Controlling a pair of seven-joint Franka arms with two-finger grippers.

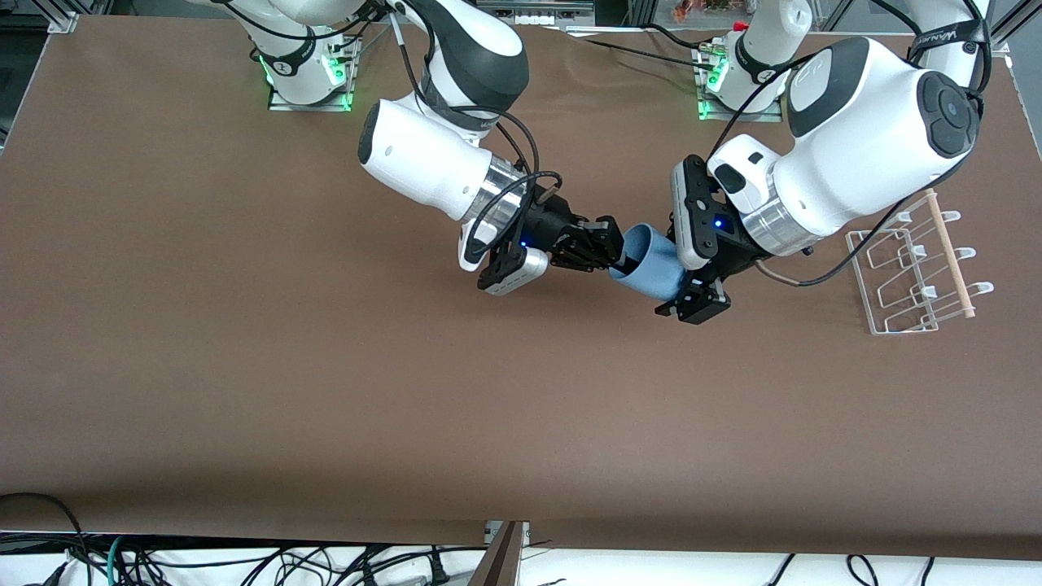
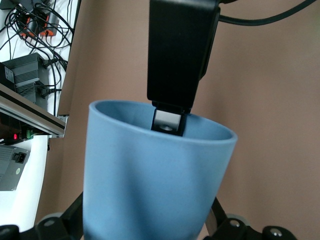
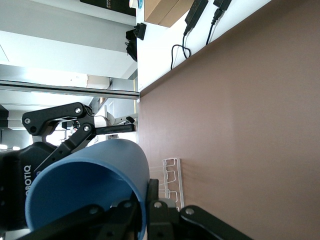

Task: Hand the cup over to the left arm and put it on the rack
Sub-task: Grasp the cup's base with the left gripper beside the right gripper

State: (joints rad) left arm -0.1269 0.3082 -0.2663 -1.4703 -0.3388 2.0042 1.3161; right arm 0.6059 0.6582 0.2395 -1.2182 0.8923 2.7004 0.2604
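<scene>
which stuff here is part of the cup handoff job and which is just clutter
Job:
- cup, held between both grippers above the table
- right gripper, pinching the rim
- left gripper, around the cup's body
- rack

Lying about:
- cables along the table's near edge

Over the middle of the counter [image 1: 326,366] the right gripper [image 1: 606,248] and the left gripper [image 1: 688,289] crowd both sides of the cup [image 1: 651,267], so no gap is open there. The rack [image 1: 912,273] stands toward the left arm's end, with bare counter between it and the left gripper. The rest of the brown counter nearer the front camera lies open for passage.
</scene>
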